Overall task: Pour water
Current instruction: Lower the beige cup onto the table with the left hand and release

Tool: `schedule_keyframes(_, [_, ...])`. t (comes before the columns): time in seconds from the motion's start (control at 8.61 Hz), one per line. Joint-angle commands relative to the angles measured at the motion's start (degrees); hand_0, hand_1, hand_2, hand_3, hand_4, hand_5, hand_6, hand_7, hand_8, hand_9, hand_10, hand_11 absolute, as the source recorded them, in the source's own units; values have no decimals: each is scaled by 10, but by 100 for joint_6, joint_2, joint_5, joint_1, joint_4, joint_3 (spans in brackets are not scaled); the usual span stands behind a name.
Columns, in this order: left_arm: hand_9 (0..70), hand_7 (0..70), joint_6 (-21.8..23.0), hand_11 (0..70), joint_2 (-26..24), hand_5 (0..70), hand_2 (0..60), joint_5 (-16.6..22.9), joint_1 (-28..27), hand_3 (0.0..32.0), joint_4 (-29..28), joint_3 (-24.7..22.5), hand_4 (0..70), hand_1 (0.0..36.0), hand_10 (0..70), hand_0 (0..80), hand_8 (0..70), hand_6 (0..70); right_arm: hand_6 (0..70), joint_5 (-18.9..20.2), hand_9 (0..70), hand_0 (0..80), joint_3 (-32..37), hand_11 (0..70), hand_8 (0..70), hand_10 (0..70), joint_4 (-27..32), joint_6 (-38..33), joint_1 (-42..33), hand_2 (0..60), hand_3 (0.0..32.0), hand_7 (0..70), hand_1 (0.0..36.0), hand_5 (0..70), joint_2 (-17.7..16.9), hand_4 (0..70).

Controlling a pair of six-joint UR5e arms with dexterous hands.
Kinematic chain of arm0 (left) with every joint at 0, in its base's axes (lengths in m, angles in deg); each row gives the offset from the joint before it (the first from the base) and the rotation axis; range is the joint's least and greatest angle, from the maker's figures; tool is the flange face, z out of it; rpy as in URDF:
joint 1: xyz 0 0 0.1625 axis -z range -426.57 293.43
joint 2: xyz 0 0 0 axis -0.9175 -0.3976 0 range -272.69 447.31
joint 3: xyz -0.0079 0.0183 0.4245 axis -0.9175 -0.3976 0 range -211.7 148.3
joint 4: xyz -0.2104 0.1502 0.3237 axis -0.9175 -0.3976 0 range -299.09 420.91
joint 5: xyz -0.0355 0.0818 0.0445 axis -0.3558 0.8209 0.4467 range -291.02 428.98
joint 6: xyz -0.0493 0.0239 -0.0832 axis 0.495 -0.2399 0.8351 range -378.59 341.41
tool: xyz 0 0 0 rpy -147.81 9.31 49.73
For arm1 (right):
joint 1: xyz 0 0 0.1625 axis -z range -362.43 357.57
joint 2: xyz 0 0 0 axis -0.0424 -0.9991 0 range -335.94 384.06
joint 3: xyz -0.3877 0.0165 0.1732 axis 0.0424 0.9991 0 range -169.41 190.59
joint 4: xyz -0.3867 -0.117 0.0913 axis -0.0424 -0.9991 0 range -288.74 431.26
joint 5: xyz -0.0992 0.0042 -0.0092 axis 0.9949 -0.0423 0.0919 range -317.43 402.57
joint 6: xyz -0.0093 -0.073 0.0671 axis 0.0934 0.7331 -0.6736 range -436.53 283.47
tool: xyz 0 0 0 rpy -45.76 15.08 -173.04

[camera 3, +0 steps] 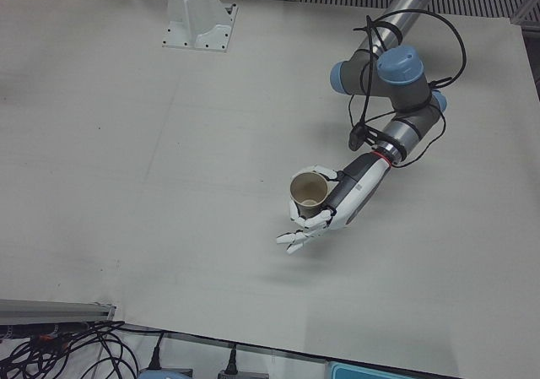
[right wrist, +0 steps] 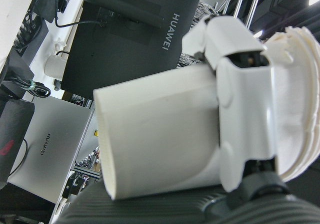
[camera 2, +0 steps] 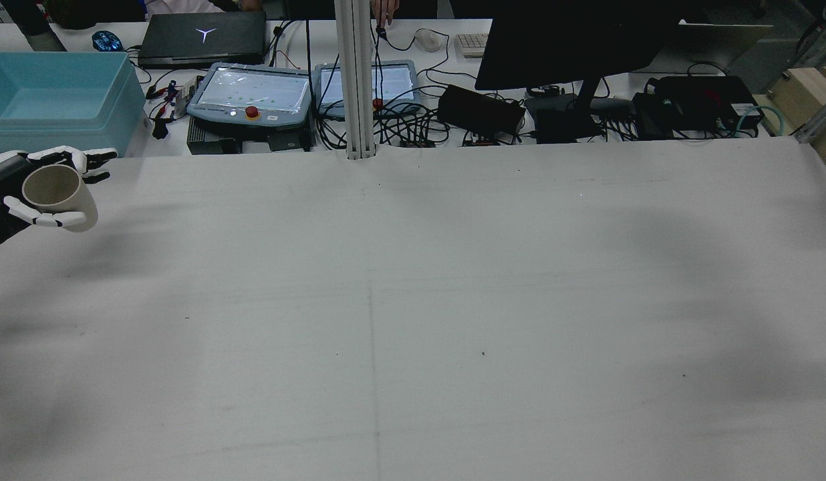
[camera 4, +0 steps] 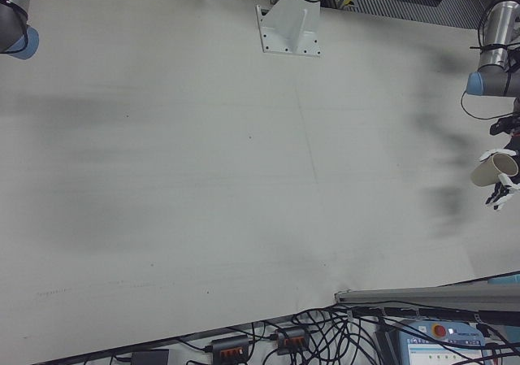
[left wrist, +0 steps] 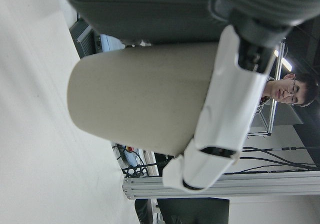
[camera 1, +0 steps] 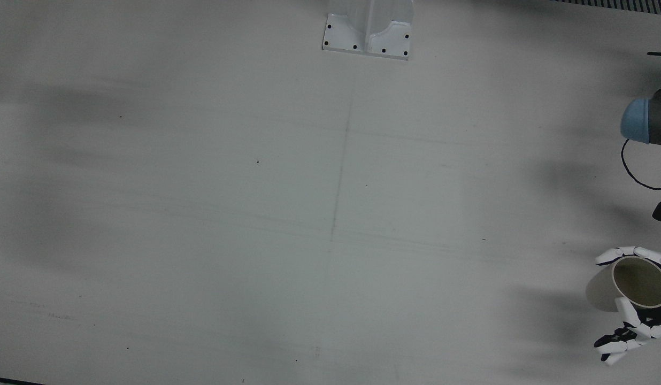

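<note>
- The left hand (camera 3: 325,214) is wrapping its fingers around a beige cup (camera 3: 309,192), holding it clear above the table (camera 3: 169,185) at the table's far left edge as the robot sees it; two fingers are pointing loosely away below the cup.
- The right hand (right wrist: 245,119) is clasping a white cup (right wrist: 160,139); only its own camera is showing this, so where it is hanging relative to the table cannot be told.
- Risk, as I judge it: the two cups are sitting well apart, so the arms are needing a long approach, and any tilt on the way could be spilling water early.
- Another risk: the rims could be missing each other at the pour, wetting the table.
- The left-front view is showing the beige cup's mouth facing upward; whether it holds water is unclear.
- The rear view is adding the blue bin (camera 2: 52,100) just beyond that cup.
</note>
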Motion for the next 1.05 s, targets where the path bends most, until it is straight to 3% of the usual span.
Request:
schedule_keyframes(0.0, [63, 138, -180, 146, 21, 700, 600, -7, -13, 0, -817, 892, 377, 360, 71, 800, 126, 195, 700, -33, 700, 800, 127, 700, 700, 632, 17, 21, 130, 600, 0, 700, 360, 345, 45, 383])
schedule_keyframes(0.35, [64, 139, -417, 147, 3, 700, 600, -42, -40, 0, -1609, 1771, 378, 360, 72, 800, 128, 196, 700, -33, 700, 800, 127, 700, 700, 631, 17, 30, 209, 600, 0, 700, 360, 343, 36, 383])
schedule_keyframes(0.93, [68, 142, -725, 152, -49, 700, 600, -95, -128, 0, -1954, 2274, 383, 360, 76, 800, 131, 200, 700, -51, 700, 800, 127, 700, 700, 602, 8, 91, 359, 600, 0, 700, 360, 338, 89, 389])
